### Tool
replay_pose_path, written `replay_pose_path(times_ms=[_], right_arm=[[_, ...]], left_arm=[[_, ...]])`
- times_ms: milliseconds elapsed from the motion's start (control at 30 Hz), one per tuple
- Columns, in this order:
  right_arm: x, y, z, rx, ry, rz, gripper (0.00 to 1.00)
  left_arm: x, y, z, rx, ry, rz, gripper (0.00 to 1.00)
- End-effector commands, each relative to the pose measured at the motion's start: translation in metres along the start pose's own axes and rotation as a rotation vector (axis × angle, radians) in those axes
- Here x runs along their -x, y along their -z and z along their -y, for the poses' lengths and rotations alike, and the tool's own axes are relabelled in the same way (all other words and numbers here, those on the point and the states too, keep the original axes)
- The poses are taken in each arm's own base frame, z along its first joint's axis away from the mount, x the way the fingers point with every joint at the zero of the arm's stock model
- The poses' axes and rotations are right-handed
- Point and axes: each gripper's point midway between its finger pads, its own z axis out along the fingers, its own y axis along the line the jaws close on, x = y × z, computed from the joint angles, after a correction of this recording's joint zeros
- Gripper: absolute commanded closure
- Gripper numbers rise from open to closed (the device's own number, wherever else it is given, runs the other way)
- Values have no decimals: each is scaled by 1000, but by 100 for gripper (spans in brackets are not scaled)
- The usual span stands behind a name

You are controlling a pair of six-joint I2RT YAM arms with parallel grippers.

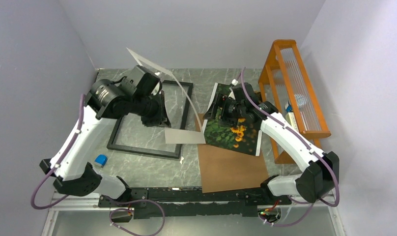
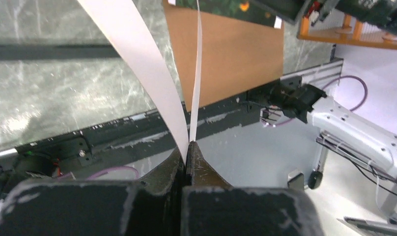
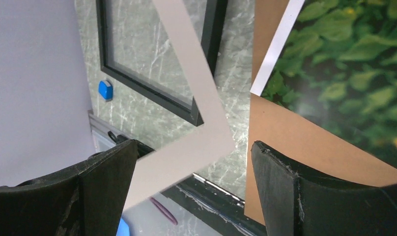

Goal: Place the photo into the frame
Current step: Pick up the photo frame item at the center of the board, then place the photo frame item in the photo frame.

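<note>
Landmark: brown backing board, lying flat on the table.

- The photo is lying face up on the board's far part. It is skewed, and its far edge is overhanging the board's far side. The sunflowers and green leaves are showing.
- The frame is lying flat on the table just left of the board, and nothing is sitting inside it.
- The left gripper is hanging left of the board, above the frame. Its jaws are pressing fully together on a strip of the white mat sheet. The wrist view is showing the strip pinched at the fingertips.
- The mat is arching up from that grip, and its lower corner is hanging near the board's far-left corner.
- The right gripper is hovering over the board's far edge, at the middle of the photo's left edge. Its jaws are standing wide apart with nothing between them. It is not touching the print.
- An orange rack is standing right of the board.
- A small blue object is sitting well left of the board.
</note>
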Motion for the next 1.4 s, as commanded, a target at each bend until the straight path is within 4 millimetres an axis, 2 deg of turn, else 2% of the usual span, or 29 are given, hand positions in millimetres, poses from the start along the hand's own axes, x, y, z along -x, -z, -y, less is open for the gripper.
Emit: replay_pose_path(times_ms=[0, 133, 233, 367, 467, 633, 700, 767, 867, 1000, 1133, 1200, 1367], right_arm=[[22, 1, -23, 121, -3, 29, 10], [46, 1, -8, 149, -70, 76, 7], [63, 2, 2, 161, -100, 109, 6], [71, -1, 9, 140, -97, 101, 7], [70, -6, 14, 128, -102, 85, 7], [58, -20, 29, 85, -123, 12, 9], [54, -25, 34, 69, -122, -14, 9], [52, -29, 39, 54, -113, -29, 10], [49, -33, 46, 26, -96, -50, 10], [43, -35, 54, -6, -89, -81, 11], [35, -36, 63, -33, -80, -98, 12], [32, -37, 66, -37, -80, -107, 12], [25, -38, 68, -35, -85, -131, 14]], left_arm=[[17, -11, -12, 52, -54, -41, 98], [47, -30, -13, 7, -64, -41, 97], [65, -47, -24, -31, -63, -67, 97], [84, -64, -59, -38, -34, -88, 98], [93, -68, -90, -55, 11, -85, 97], [93, -88, -142, -61, 72, -133, 97], [91, -102, -169, 14, 70, -203, 97], [92, -108, -193, 116, 59, -251, 97], [106, -113, -216, 207, 4, -242, 97], [109, -112, -241, 325, -60, -273, 97], [90, -104, -270, 454, -118, -325, 98], [86, -101, -278, 493, -138, -325, 98], [89, -94, -308, 660, -167, -355, 97]])
